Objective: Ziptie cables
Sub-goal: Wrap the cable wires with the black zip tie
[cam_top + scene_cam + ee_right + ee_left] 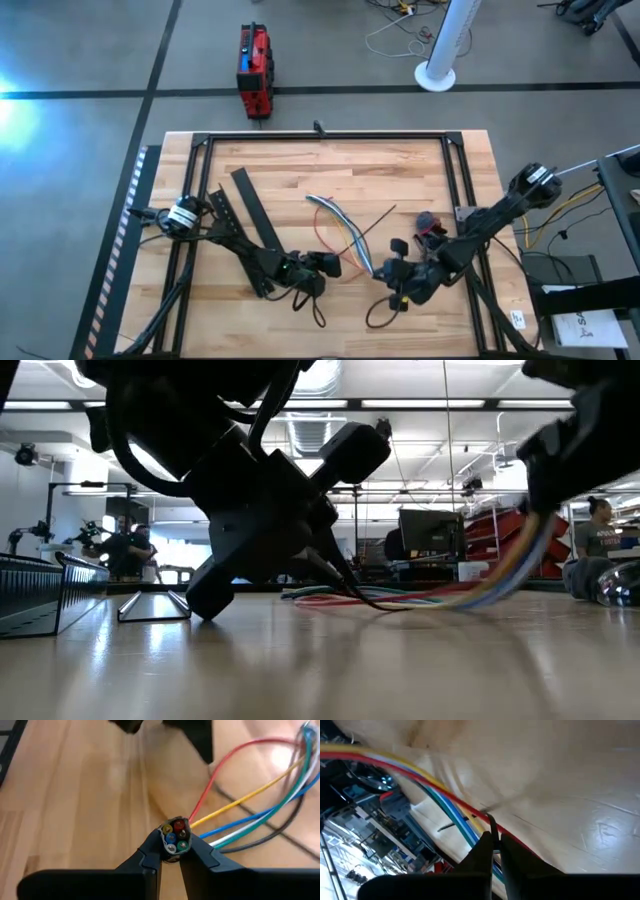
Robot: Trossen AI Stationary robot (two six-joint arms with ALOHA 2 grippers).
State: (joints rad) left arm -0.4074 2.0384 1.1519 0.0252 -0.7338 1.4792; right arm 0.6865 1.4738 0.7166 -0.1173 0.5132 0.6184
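Note:
The cables are a bundle of red, yellow, blue, green and white wires lying slantwise on the middle of the table, and they also show in the low view. My right gripper is at their near end and shut on it. My left gripper stands just left of the bundle, low over the wood. It is shut on a thin black ziptie, which runs off toward the far right. In the left wrist view the cables pass just beyond its fingertips. My left gripper pinches one end of the black ziptie between its two fingertips; a short tip sticks out past them. In the low view the strip curves down from the fingers onto the table. My right gripper pinches the bundle's near end between its two fingertips, with the cut wire ends showing just above them. The fingers lie across the wires. That end is lifted off the wood, and the wires slope down to the table, where the rest of the bundle lies.
Two flat black slotted bars lie left of the cables. A dark tool-like object with a grey and red end sits by the right arm. A black frame borders the table. A red case stands on the floor beyond the far edge.

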